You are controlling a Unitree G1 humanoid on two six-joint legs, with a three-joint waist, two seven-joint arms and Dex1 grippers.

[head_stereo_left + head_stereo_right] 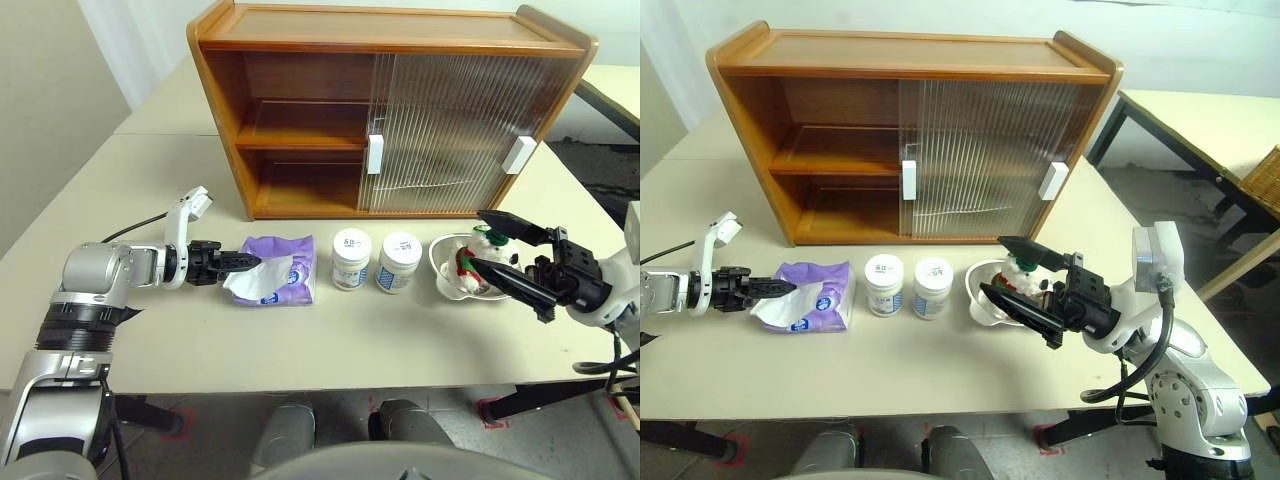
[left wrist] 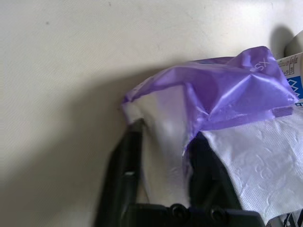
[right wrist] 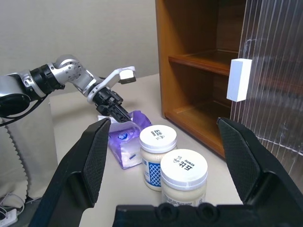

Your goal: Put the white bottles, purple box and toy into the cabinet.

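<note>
The purple box point(image 1: 283, 268) lies on the table left of the two white bottles point(image 1: 351, 259) point(image 1: 399, 262), which stand side by side. My left gripper point(image 1: 248, 262) reaches in level from the left and is shut on the purple box's near end point(image 2: 161, 109), one finger on each side of the wrapper's edge. The toy point(image 1: 470, 262) lies in a white bowl point(image 1: 444, 268) to the right of the bottles. My right gripper point(image 1: 478, 240) hangs open just above that bowl, holding nothing. The cabinet point(image 1: 300, 120) stands behind, with its left half open.
Both ribbed sliding doors point(image 1: 450, 130) cover the cabinet's right half. Its open left side shows a bare inner shelf point(image 1: 300, 135) and floor. A second table point(image 1: 1200, 120) stands off to the right. The table's front edge runs close under both arms.
</note>
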